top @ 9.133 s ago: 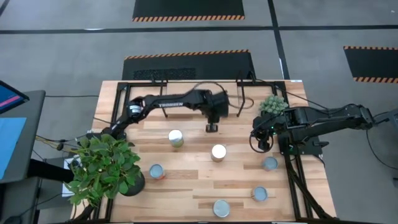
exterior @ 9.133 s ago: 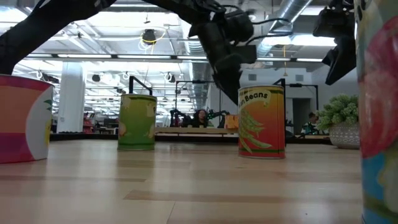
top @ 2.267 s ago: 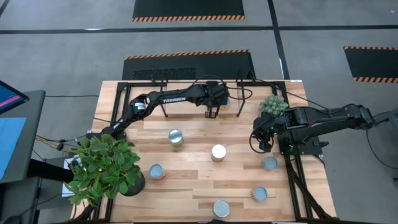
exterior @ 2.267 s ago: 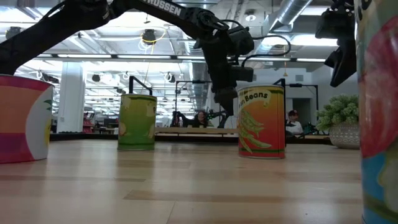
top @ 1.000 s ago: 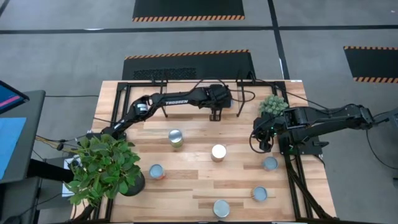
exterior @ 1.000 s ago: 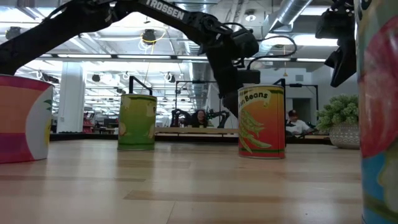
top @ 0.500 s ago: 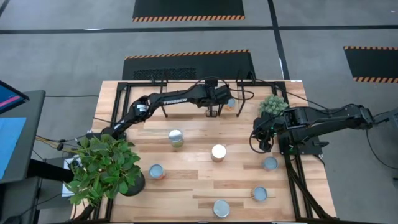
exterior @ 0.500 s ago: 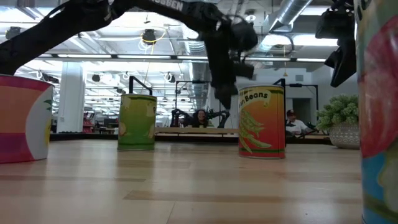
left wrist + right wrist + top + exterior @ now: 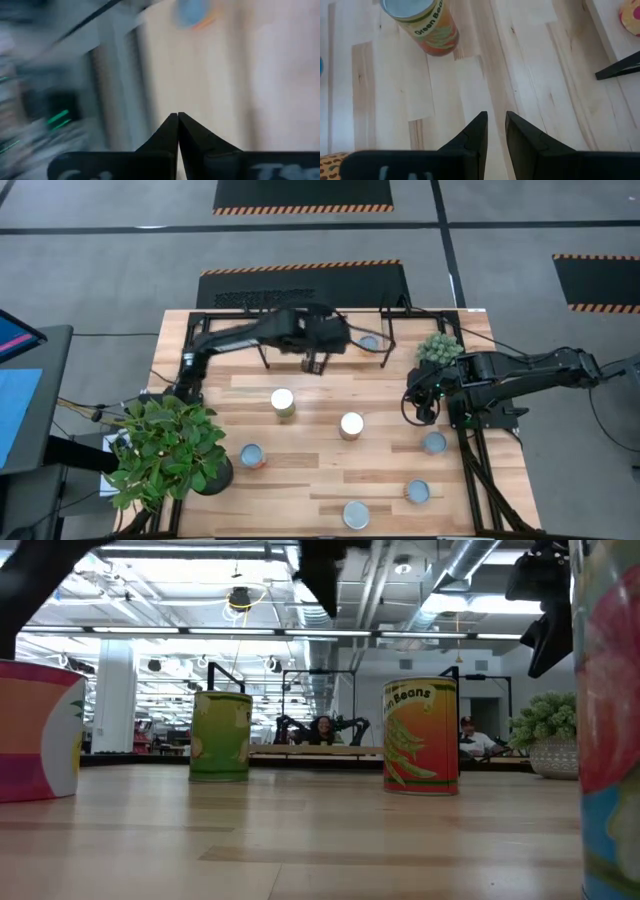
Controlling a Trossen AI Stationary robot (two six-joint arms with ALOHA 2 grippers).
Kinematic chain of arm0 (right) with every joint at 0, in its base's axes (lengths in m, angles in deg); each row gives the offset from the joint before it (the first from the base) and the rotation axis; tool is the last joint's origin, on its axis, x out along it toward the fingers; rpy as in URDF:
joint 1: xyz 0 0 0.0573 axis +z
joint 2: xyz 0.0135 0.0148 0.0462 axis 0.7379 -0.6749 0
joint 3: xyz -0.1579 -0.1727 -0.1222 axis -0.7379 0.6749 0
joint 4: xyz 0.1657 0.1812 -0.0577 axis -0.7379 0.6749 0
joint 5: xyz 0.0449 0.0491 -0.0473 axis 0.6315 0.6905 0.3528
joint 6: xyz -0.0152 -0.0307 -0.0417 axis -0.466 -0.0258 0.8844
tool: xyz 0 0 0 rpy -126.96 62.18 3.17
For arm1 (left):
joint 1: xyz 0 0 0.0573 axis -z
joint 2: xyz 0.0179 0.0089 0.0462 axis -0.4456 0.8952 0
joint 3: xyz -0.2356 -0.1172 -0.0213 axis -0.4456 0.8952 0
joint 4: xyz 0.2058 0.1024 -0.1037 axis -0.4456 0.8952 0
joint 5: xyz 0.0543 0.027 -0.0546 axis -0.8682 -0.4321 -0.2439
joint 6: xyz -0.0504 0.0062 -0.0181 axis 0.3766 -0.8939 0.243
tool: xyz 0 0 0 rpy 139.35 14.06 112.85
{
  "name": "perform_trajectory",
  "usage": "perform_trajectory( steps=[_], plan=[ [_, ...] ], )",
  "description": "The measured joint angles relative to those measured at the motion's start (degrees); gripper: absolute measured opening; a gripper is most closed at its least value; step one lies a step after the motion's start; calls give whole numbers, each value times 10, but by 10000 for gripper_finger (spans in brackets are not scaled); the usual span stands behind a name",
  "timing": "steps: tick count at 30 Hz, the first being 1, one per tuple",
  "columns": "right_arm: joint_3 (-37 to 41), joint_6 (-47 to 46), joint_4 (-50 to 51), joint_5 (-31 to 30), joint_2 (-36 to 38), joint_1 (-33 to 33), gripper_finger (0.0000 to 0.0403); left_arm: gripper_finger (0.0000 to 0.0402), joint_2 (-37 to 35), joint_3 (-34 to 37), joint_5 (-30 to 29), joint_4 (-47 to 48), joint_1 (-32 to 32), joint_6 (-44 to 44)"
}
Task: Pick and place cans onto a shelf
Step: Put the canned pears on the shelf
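Since a moment ago the left gripper [image 9: 317,364] is swinging away from the shelf [image 9: 300,352] at the table's far edge, its fingers pressed shut on nothing, with one can [image 9: 369,342] sitting on the shelf's right end by a black leg. Six more cans are waiting on the table [image 9: 300,480]: a white-topped one [image 9: 283,400] nearest the retreating gripper, the green-beans can [image 9: 351,424] mid-table, one [image 9: 252,456] beside the big plant [image 9: 165,452], one [image 9: 355,514] at the near edge, and two [image 9: 419,491] [image 9: 434,443] on the right side. In my judgement the step in hand is the return for the next can, and the white-topped one looks like the shortest reach. To do it well, the fingers should be opening wide before coming down, the approach should be from straight above and centred on the round top, and the jaws should be closing around the side label well below the rim, so the tin is not tipping or sliding. The lift should be clearing the shelf edge and the can already there, setting down beside it rather than touching. The right gripper [image 9: 411,409] is waiting near the small plant [image 9: 438,347], its fingers standing apart and empty in its wrist view.
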State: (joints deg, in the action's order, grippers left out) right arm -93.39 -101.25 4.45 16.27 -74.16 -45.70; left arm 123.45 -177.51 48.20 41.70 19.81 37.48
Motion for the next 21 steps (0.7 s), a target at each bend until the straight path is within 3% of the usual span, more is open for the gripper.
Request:
perform_trajectory(
  steps=[4, 6, 13, 21],
  plan=[
    [0, 0, -3, 0, 0, 0, 95, 2, -50, 0, 284, 22, -31, -8],
    [0, 0, -2, 0, 0, 0, 95, 2, -66, 0, 362, 26, -45, -5],
    [0, -28, 2, 0, 0, 0, 95, 2, -74, 22, 381, 93, -87, 32],
    [0, -29, 7, 0, 0, 0, 95, 2, -100, 220, 406, 104, -109, 63]
  ],
)
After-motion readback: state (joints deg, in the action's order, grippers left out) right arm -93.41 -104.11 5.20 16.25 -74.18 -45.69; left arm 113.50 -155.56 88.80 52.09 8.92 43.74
